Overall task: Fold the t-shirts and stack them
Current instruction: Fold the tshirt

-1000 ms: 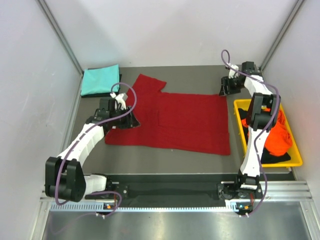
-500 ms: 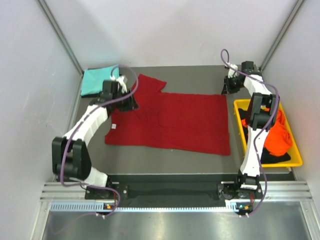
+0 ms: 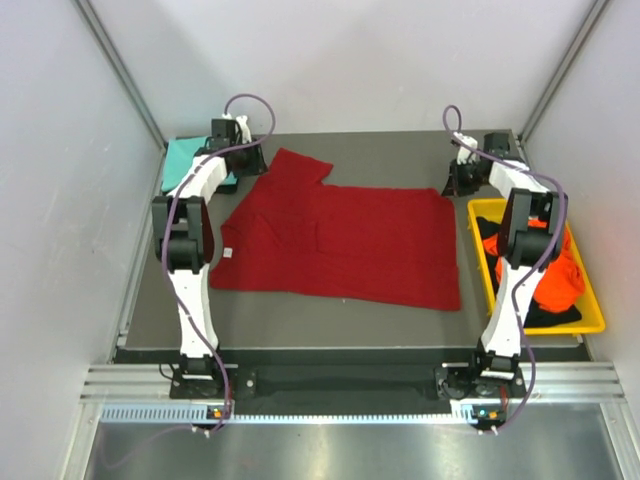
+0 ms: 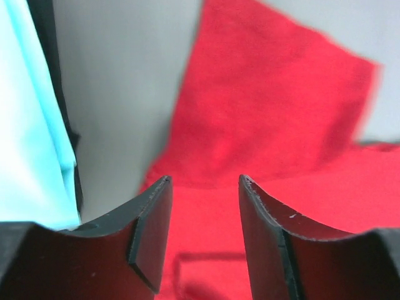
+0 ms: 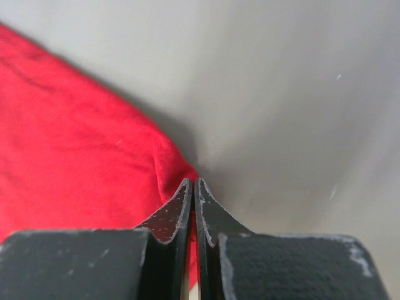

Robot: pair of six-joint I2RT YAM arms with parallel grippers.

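In the left wrist view the red tee was blurred, its lower part hidden behind the left fingers and cut off at the right and bottom edges. The teal tee ran off the left edge. From above, the left arm covered part of the teal tee, and the right arm hid part of the orange tee and black tee in the bin. The red tee's corner vanished behind the right fingers, pressed together; whether they pinched it could not be told.
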